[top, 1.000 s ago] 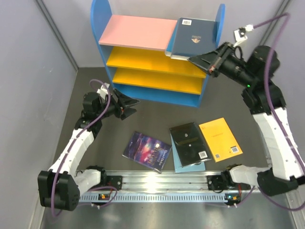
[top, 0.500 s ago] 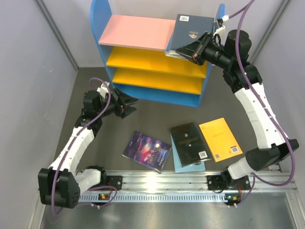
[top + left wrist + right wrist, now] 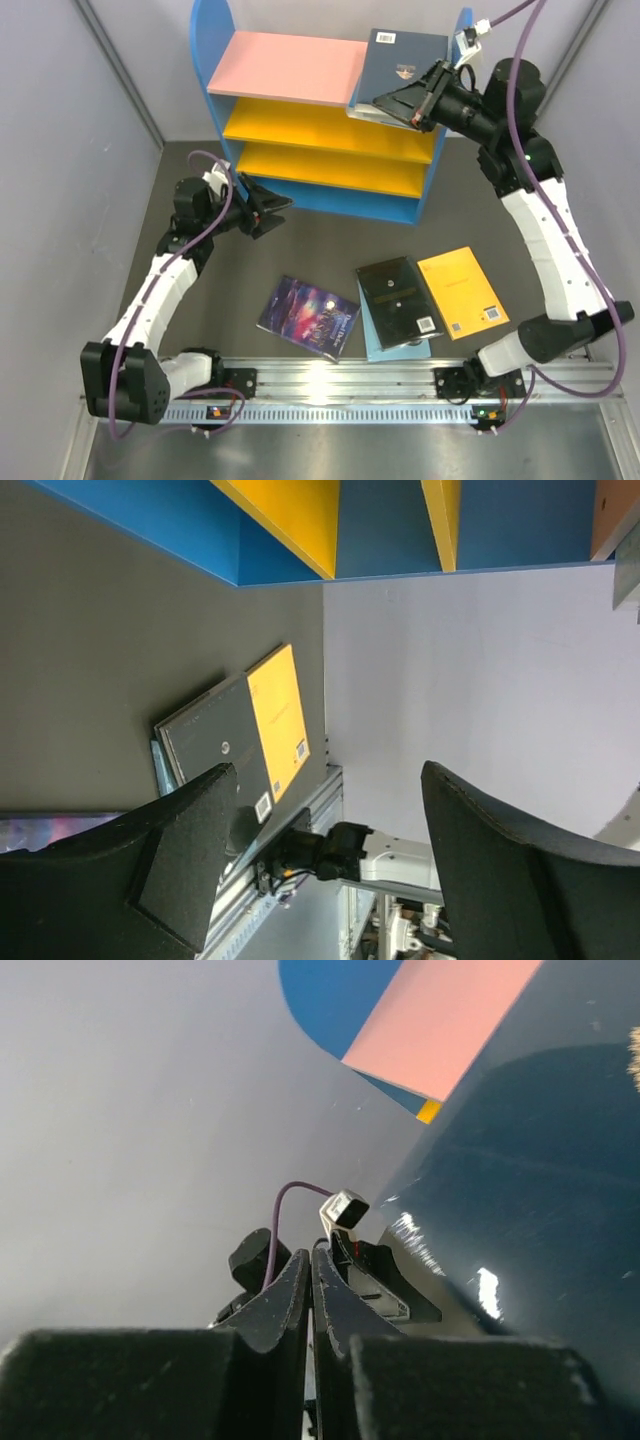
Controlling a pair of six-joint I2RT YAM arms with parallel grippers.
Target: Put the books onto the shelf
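- The shelf (image 3: 290,65) stands at the far side of the table (image 3: 480,220), with a dark navy book (image 3: 405,62) lying flat on the right end of its pink top board. The book's near edge seems to jut past the front.
- The right gripper (image 3: 372,104) sits at that near edge. Its jaws are pressed together with nothing between them, and the wrist view shows the navy cover beside them, not pinched.
- The left gripper (image 3: 275,212) hovers low in front of the shelf base, jaws spread wide and empty.
- Four books lie flat on the table near the arm bases: a purple galaxy book (image 3: 310,315), a black book (image 3: 398,295) stacked on a light blue book (image 3: 385,348), and a yellow-orange book (image 3: 462,292) just beside them.
- These look like thin paperbacks: probably light, bendy and glossy enough to slip.
- Lying flat, they offer little to pinch. A free corner or edge near the spine is likely the best hold, and the black book's raised edge looks the easiest start.
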